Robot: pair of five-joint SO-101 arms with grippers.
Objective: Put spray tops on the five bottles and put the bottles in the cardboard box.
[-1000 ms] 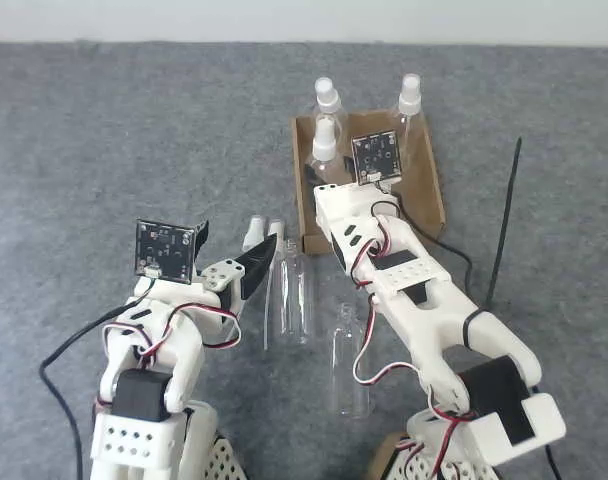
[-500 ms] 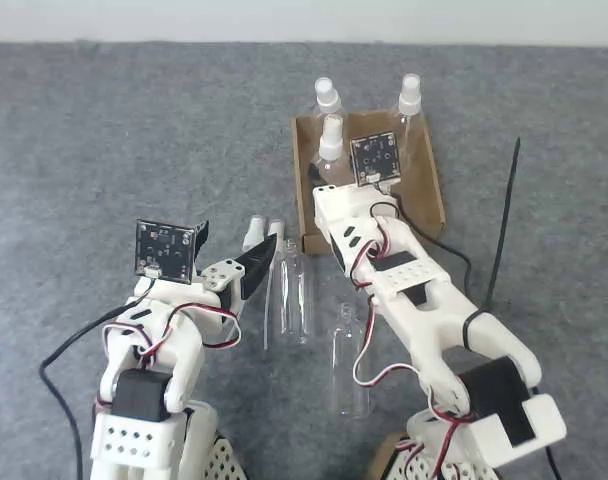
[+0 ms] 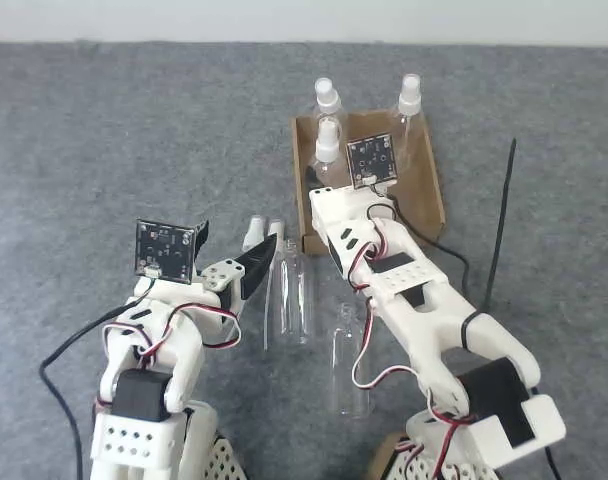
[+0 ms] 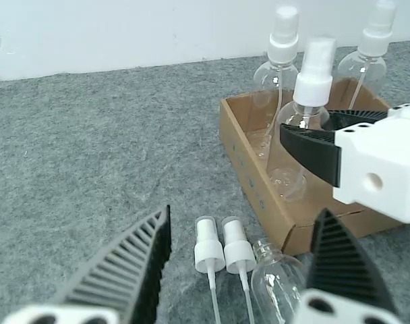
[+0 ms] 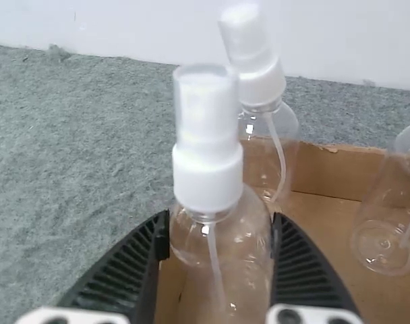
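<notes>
The right gripper (image 5: pixel 218 226) is clamping narrowly on a capped bottle (image 5: pixel 212 169), one black finger pressing each side of the clear body just below the white spray top. It is holding the bottle upright over the left side of the cardboard box (image 3: pixel 436 195), close against the left wall; whether the base is touching the box floor cannot be told. Two more capped bottles are standing upright at the far end of the box, one at the far left corner (image 3: pixel 328 98) and one at the far right corner (image 3: pixel 411 95).

The left gripper (image 4: pixel 245 216) is hanging wide open and holding nothing, above the grey table (image 3: pixel 114 130) to the left of the box. Beyond its fingertips two loose spray tops (image 4: pixel 206 246) are lying side by side, tubes pointing toward the arms. An uncapped bottle (image 4: pixel 279 270) is lying just to their right, near the box's near left corner. Another uncapped bottle (image 3: pixel 350 365) is lying nearer, between the two arms.
</notes>
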